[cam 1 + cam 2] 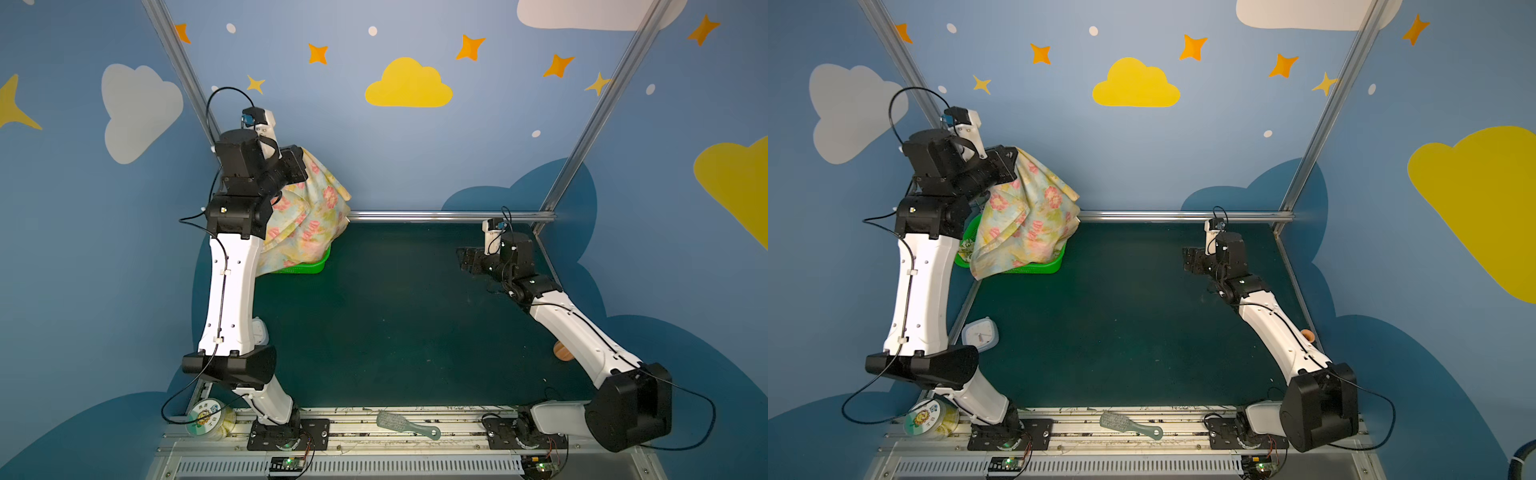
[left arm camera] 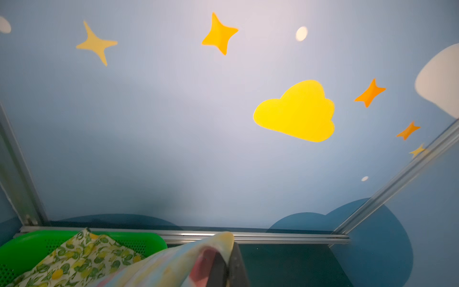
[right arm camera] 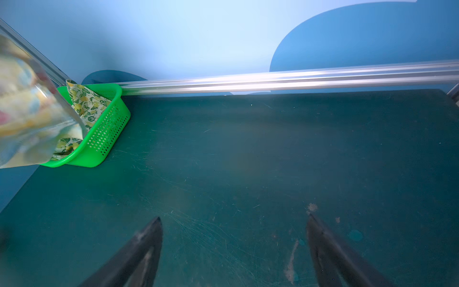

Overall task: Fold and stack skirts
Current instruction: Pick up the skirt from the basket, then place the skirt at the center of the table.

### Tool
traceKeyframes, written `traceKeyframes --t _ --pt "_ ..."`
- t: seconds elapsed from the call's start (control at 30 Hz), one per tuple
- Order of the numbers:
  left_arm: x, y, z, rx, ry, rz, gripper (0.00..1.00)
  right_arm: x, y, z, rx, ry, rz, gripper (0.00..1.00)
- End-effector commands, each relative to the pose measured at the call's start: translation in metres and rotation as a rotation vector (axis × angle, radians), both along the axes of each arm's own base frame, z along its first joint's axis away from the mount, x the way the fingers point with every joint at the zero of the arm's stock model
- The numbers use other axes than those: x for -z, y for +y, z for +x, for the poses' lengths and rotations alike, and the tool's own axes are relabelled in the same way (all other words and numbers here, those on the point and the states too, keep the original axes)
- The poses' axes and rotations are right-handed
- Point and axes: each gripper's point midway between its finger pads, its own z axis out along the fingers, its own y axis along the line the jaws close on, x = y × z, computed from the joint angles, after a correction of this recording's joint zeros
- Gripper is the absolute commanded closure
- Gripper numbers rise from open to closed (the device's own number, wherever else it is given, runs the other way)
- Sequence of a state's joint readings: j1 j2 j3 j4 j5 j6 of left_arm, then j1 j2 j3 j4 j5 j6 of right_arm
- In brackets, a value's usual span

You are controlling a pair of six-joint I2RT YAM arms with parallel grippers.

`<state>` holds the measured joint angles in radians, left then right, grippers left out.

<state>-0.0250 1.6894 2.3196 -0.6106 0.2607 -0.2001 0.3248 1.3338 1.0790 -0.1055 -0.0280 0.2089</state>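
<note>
thin floral skirt hangs crumpled from clamped left gripper; right gripper fingers spread wide.

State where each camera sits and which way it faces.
Top views: high above the near edge, looking down; both arms show.
Left wrist: raised behind the left gripper, which pinches the flowered skirt; faces the back wall.
Right wrist: low behind the open right gripper, facing the bare table and back wall.
Shared: wrist views both show basket and lemon skirt.
</note>
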Motion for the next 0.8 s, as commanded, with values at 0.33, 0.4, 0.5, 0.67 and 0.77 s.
traceKeyframes --t 0.33,0.4,0.5,0.67,0.77 --pt "-0.051 -0.085 -0.05 0.342 -0.112 -0.095 0.95 -0.043 -0.003 -0.029 -0.025 -0.084 0.048 0.11" --pt "-0.041 -0.103 -0.05 0.402 -0.078 -0.118 0.96 -0.044 -0.005 -0.035 -0.022 -0.08 0.049 0.11" --pt "-0.022 -0.135 -0.049 0.49 -0.025 -0.148 0.96 -0.043 -0.01 -0.044 -0.011 -0.07 0.053 0.11" --pt "0.014 -0.188 -0.048 0.601 0.038 -0.155 0.96 -0.041 -0.016 -0.061 -0.004 -0.066 0.056 0.11" --pt "0.032 -0.209 -0.044 0.636 0.071 -0.153 0.96 -0.038 -0.019 -0.07 -0.003 -0.056 0.052 0.11"
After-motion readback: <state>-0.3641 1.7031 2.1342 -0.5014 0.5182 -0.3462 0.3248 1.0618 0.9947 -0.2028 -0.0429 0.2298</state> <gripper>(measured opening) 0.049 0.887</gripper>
